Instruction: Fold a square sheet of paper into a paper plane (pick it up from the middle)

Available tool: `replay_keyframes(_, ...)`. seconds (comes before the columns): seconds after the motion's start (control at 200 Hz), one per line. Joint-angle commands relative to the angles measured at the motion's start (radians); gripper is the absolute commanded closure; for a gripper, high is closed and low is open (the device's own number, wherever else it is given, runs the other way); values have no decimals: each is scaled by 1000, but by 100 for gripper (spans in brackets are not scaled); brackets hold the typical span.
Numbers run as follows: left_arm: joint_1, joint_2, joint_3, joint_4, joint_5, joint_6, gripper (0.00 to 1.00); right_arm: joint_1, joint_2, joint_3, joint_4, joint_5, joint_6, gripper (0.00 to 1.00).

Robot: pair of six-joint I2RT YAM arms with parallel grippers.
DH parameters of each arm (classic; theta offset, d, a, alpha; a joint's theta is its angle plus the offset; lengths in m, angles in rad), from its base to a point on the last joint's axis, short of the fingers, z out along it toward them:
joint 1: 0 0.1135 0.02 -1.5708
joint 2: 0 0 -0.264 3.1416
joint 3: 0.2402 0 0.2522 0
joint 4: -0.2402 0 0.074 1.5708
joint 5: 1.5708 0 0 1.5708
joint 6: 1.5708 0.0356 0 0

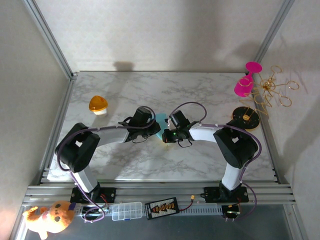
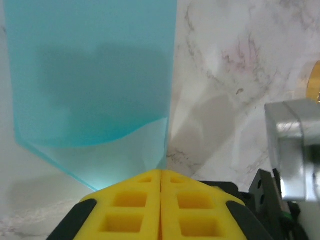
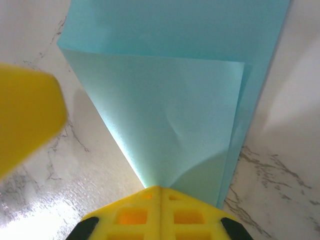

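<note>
Left gripper (image 2: 161, 173) empty and right gripper (image 3: 159, 189) tight on the creased teal sheet (image 3: 175, 100); clear box (image 1: 115, 212) contents indistinct.

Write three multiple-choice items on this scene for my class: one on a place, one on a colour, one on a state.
1. Where on the marble table does the orange dome-shaped object sit?
A) on the left side
B) on the right side
C) under the paper

2. What colour is the thin square sheet of paper?
A) red
B) teal-blue
C) white

3. What state is the right tool in?
A) wide open
B) shut on nothing
C) shut on the paper

Answers:
1 A: the top view shows it left of where the arms meet.
2 B: both wrist views show teal-blue.
3 C: its yellow fingers meet, with the folded paper's tip pinched between them.
</note>
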Motion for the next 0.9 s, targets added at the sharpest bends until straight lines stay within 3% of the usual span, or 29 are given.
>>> replay_keyframes(0.0, -13, 33, 3, 16, 14, 0, 95, -9, 45, -14, -72, 42, 16, 96)
replay_keyframes(0.451, -20, 112, 14, 45, 88, -22, 96, -9, 52, -20, -72, 22, 17, 96)
replay_keyframes(0.891, 10, 124, 7, -68, -28, 17, 96, -9, 63, -39, -118, 63, 5, 96)
